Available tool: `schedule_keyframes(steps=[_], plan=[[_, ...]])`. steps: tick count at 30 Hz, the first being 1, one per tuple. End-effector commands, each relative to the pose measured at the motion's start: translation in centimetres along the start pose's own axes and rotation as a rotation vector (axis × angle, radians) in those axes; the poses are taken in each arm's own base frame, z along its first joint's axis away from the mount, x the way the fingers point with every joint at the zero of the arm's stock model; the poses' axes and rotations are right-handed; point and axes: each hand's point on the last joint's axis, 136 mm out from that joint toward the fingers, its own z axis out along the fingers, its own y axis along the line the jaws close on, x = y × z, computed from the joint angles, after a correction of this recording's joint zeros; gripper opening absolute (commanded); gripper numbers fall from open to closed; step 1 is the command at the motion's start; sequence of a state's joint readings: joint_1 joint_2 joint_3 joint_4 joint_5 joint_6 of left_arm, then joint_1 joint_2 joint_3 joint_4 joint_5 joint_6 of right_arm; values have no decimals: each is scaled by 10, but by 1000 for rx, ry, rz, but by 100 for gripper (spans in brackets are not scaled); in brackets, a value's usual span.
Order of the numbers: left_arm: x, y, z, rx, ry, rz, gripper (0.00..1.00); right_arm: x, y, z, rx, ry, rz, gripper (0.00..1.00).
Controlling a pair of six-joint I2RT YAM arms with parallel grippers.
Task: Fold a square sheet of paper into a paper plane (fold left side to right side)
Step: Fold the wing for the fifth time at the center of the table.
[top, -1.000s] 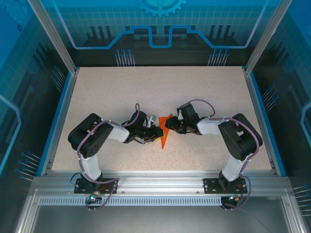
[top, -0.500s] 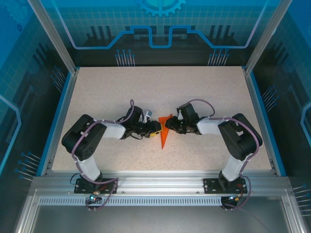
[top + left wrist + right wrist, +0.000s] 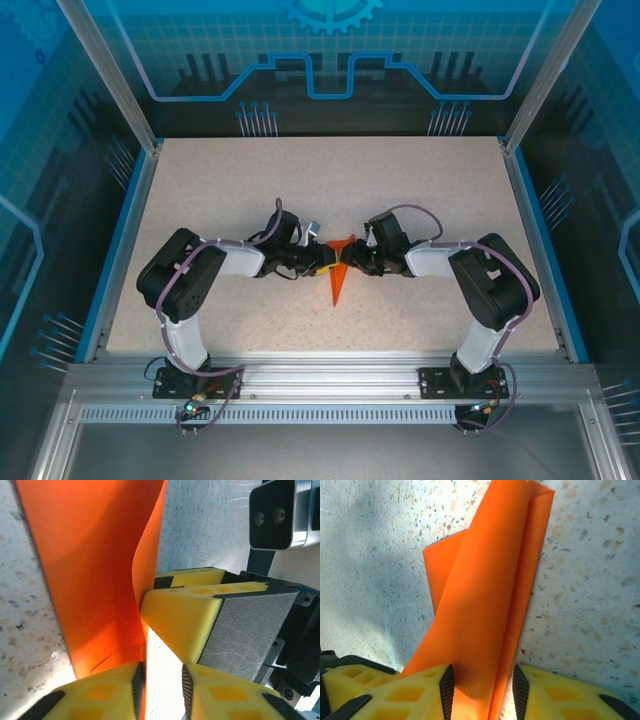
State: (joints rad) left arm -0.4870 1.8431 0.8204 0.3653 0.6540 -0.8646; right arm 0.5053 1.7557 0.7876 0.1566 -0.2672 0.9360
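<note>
Speckled beige table — blue-lit enclosure walls around it, aluminium rail in front

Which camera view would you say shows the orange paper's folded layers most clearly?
The right wrist view: the orange paper lies close, its overlapping layers and edges distinct. The left wrist view gives a curled flap; the top external view gives the whole pointed shape, too small for layers.

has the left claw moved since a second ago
Yes. The left claw has shifted slightly away from the aluminium rail at the table's near edge, toward the far side, beside the folded bright orange paper.
</note>
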Motion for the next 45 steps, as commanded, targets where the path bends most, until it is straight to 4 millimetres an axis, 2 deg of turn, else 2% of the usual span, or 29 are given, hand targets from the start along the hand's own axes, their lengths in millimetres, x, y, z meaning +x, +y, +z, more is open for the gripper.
schedule_keyframes(steps=[1,8,18,21,30,35,39,45], plan=[[-9,21,6,-84,-27,-7,22,21,-16,12,49,72,-4,40],[-9,30,7,-127,-25,-3,8,21,-15,13,48,76,-7,40],[-8,42,5,-182,-32,6,2,21,-15,11,52,77,-11,39],[-7,39,3,-174,-39,18,10,21,-16,11,55,77,-11,39],[-7,18,-10,-129,-67,62,24,22,-17,11,58,78,-11,39],[-9,13,-13,-118,-77,67,29,22,-18,11,61,78,-11,39],[-9,8,-13,-94,-76,68,38,22,-18,11,61,77,-10,39],[-12,15,-5,-100,-61,38,38,22,-17,11,59,75,-10,39]])
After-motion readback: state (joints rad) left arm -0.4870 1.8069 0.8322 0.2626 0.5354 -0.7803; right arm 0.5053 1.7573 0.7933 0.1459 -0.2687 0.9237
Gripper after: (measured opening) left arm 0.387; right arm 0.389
